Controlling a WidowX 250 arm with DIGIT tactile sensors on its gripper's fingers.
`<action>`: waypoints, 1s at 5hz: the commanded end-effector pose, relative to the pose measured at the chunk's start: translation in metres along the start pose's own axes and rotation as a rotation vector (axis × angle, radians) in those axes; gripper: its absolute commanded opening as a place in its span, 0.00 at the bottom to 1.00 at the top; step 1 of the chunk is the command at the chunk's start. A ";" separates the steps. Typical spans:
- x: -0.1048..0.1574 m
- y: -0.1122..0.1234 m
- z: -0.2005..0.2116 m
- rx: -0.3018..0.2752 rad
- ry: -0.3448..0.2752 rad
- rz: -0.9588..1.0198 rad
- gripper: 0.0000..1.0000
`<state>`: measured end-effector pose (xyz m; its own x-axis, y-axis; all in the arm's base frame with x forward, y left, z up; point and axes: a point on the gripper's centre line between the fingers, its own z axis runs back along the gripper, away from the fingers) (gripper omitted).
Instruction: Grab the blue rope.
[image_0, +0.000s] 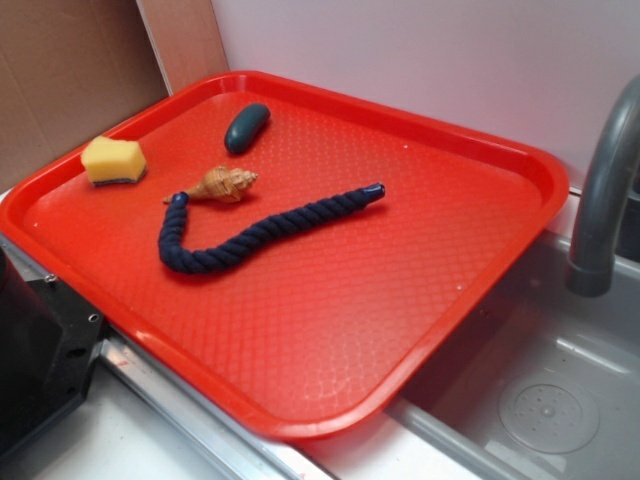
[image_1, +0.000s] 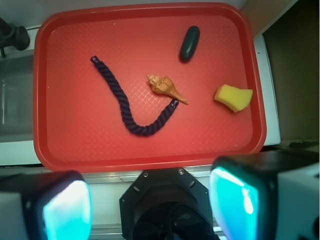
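On a red tray (image_0: 480, 290) lie a blue rope (image_0: 250, 235), seashell (image_0: 222, 184), yellow sponge (image_0: 113, 161) and teal lump (image_0: 246, 127). The rope curves in a J, its long arm crossing the tray's middle. The gripper (image_1: 150, 202) hangs open, well apart.

From my console the tray (image_0: 480, 290) reads as red plastic, its floor stamped with a fine diamond texture and its rim smooth with a slight sheen. The blue rope (image_0: 262, 232) looks like matt twisted fibre with glossy capped ends. I see a porous yellow sponge (image_0: 113, 160), a ridged tan shell (image_0: 226, 184) and a smooth dark oval lump (image_0: 246, 127). The faucet (image_0: 606, 190) and sink (image_0: 560, 400) look dull grey, possibly plastic. Brown cardboard (image_0: 60, 80) stands behind.
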<state>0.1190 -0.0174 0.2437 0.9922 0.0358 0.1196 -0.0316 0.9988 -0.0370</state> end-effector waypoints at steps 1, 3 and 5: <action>0.000 0.000 0.000 0.000 0.000 0.000 1.00; 0.069 -0.033 -0.112 0.174 0.027 -0.272 1.00; 0.080 -0.054 -0.201 0.076 -0.039 -0.407 1.00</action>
<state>0.2164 -0.0695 0.0456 0.9245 -0.3673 0.1023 0.3587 0.9288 0.0931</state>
